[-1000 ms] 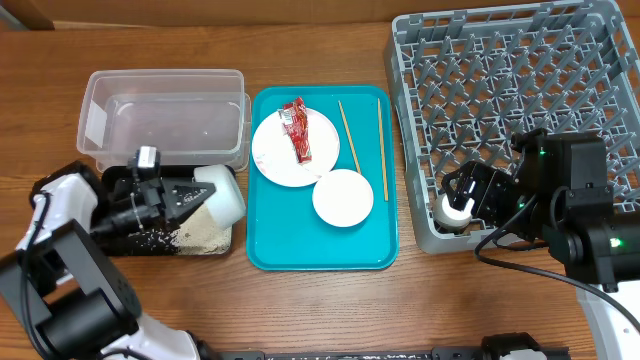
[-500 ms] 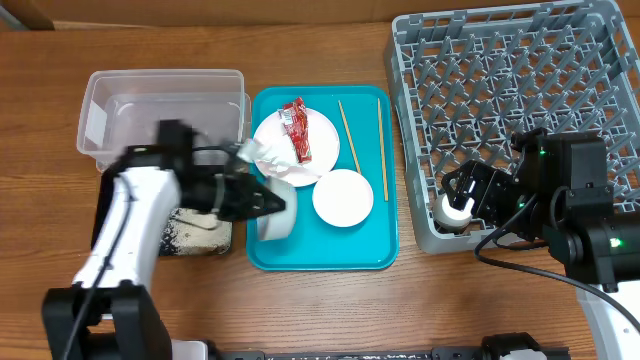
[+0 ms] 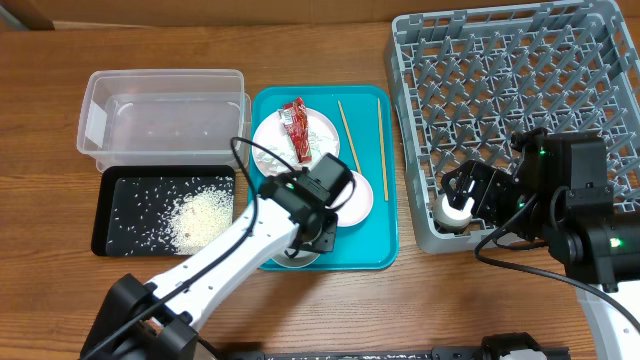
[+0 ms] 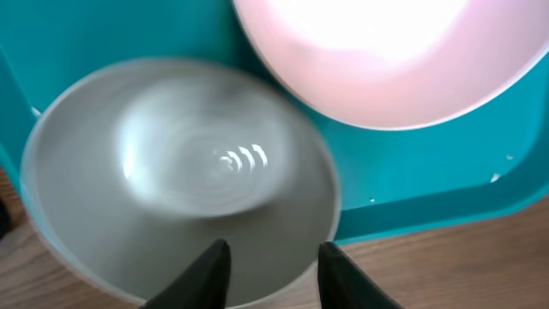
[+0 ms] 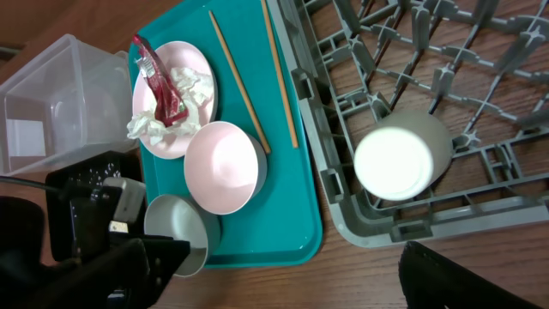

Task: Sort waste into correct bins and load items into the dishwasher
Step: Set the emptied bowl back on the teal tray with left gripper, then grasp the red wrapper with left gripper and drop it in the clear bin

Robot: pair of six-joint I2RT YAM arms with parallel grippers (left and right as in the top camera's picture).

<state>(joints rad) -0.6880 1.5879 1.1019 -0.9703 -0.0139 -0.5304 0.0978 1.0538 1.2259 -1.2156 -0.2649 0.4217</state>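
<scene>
My left gripper (image 4: 273, 275) is open, its fingers straddling the near rim of a white bowl (image 4: 180, 180) that sits at the front left of the teal tray (image 3: 385, 245). A second white bowl (image 3: 355, 195) lies beside it. A white plate (image 3: 325, 135) holds the red wrapper (image 3: 296, 128) and the napkin (image 3: 268, 155). Two chopsticks (image 3: 381, 140) lie on the tray. Rice (image 3: 205, 215) lies in the black tray (image 3: 130, 190). My right gripper (image 3: 455, 195) is open above a white cup (image 5: 399, 159) in the grey rack (image 3: 520, 90).
The clear tub (image 3: 160, 110) stands behind the black tray and is empty. The rack fills the right side of the table. Bare wood runs along the front edge.
My left arm swung right from the black tray to the teal tray, carrying the bowl and letting it go there. Rice stays in the black tray. The right arm has not moved.
</scene>
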